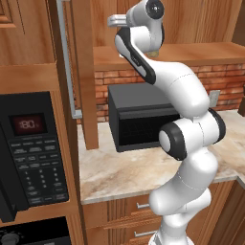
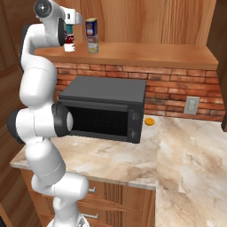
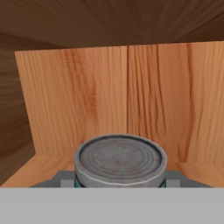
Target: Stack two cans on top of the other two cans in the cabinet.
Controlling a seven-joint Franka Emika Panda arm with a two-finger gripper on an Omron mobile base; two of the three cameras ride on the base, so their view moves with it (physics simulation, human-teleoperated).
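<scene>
- Left base view: the arm reaches onto the shelf of the cabinet (image 1: 86, 72), above the microwave (image 1: 139, 115).
- Right base view: the dark blue can (image 2: 91, 27) sits on the greenish-beige can (image 2: 92, 45); the teal can (image 2: 68, 30) rests on the red-and-white can (image 2: 69, 45).
- Hand view: the fingers (image 3: 120, 183) clasp the teal can by its sides.

Landmark: cabinet shelf (image 2: 146, 54). On it in the right base view, a two-can stack (image 2: 91, 36) sits near its left end; just left of that, another stack (image 2: 69, 41), partly hidden by the arm. Hand view: upper can (image 3: 120, 161) of it sits between the gripper (image 3: 119, 183) fingers, cabinet back wall (image 3: 131, 100) behind. Below the shelf: microwave box (image 2: 104, 107) on the table (image 2: 133, 164), against the brick wall (image 2: 177, 91).
</scene>
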